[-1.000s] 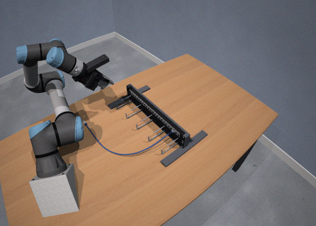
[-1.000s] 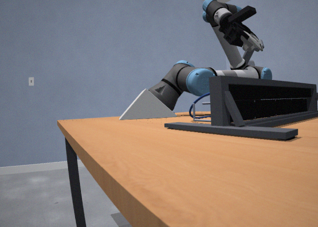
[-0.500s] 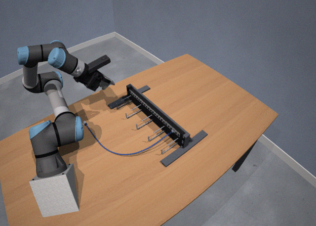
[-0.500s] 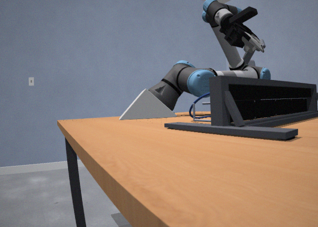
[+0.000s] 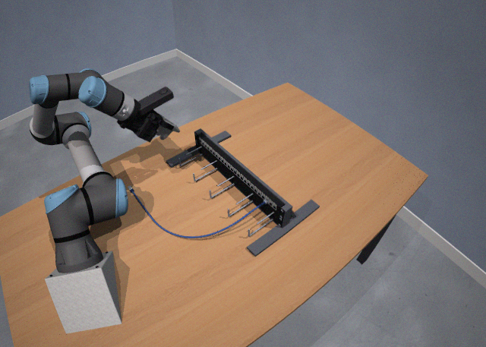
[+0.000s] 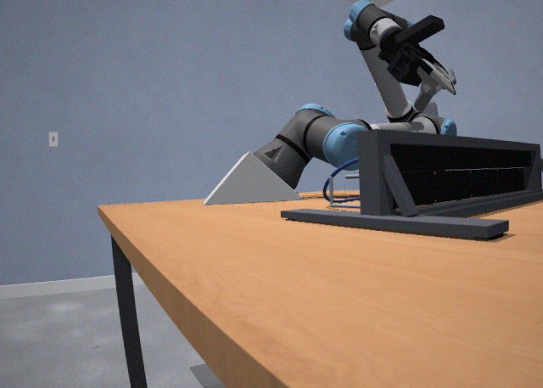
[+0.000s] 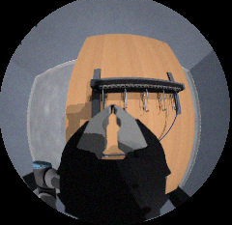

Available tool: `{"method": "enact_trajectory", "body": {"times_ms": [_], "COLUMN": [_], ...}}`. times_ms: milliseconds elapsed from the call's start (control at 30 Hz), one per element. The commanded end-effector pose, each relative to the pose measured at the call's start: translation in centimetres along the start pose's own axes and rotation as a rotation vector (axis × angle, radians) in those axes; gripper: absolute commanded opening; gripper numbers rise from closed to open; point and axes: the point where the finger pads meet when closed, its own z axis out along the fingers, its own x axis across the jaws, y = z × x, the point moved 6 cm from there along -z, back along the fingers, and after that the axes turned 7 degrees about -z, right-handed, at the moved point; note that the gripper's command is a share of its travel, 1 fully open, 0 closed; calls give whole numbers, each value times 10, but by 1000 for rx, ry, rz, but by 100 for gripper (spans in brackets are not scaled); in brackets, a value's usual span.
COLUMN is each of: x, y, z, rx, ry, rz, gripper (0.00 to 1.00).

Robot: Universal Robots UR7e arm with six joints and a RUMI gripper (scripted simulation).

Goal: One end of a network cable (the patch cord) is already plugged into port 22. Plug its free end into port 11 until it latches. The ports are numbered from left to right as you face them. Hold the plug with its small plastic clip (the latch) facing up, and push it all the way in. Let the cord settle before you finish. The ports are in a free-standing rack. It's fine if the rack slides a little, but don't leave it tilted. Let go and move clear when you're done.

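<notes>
The dark rack (image 5: 243,173) (image 6: 372,169) (image 7: 135,82) stands upright on the wooden table (image 5: 333,147), its row of ports facing the arm. The blue patch cord (image 5: 188,236) (image 6: 332,175) (image 7: 170,126) runs from a port near the rack's right end in a loose curve over the table. Its free plug (image 5: 130,188) lies on the table beside the arm's lower joint. My gripper (image 5: 175,129) (image 6: 451,87) (image 7: 112,105) is shut on nothing. It hangs in the air above the table's edge, off the rack's left end, far from the free plug.
Several metal cable hooks (image 5: 203,174) stick out from the rack's front towards the arm. The rack's flat feet (image 5: 282,227) lie at both ends. The arm's grey pedestal (image 5: 84,296) stands at the table's near left corner.
</notes>
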Motion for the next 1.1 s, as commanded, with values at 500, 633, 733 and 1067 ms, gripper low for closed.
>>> {"method": "enact_trajectory", "body": {"times_ms": [500,633,733,1067], "x": [1,1,1,1], "y": [-1,-1,-1,-1], "z": [29,35,37,52], "rx": [-2,-2,-2,-2], "ry": [2,2,2,2], "rz": [1,1,1,1], "gripper": [0,0,0,0]}}
